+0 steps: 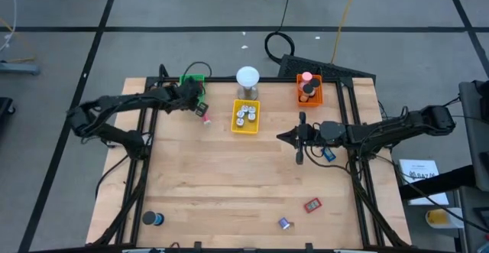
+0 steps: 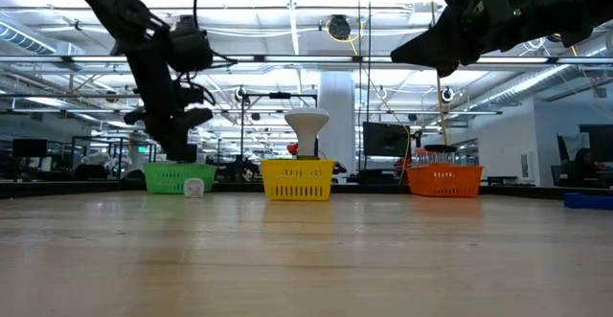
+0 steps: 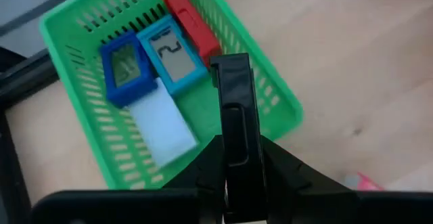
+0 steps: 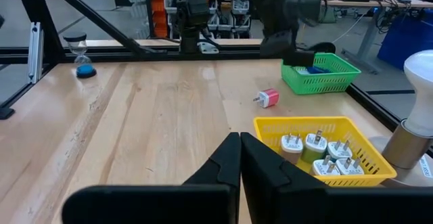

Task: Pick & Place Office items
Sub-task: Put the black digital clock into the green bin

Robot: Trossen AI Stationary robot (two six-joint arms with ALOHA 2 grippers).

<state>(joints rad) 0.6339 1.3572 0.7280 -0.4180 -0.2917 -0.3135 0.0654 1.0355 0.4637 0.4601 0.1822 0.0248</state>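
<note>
While the left gripper [image 3: 233,109] hangs over the near edge of the green tray [image 3: 74,28] at the far left of the table [image 1: 229,176], its two dark fingers are slightly apart and hold nothing. The left arm reaches in from the left side, bent at the elbow. Inside the green tray lie a red piece [image 3: 191,22], a light blue piece with a little screen [image 3: 172,55], a dark blue piece with a screen [image 3: 125,68] and a white piece [image 3: 162,126]. A pink plug [image 1: 204,115] lies on the wood just beside the tray.

The right gripper [image 4: 239,158] is up off the table at the right side. Its fingers are closed, with nothing in them. The right arm stretches in from the right, and a blue piece [image 1: 328,154] lies under it.

White plugs [image 4: 318,153] sit in the yellow tray [image 1: 245,128]. Dark round rolls [image 1: 307,90] and a pink bit are in the orange tray [image 1: 318,97]. Near the front lie a red piece [image 1: 312,205], a small purple bit [image 1: 284,223] and a blue sand timer [image 1: 152,219].
</note>
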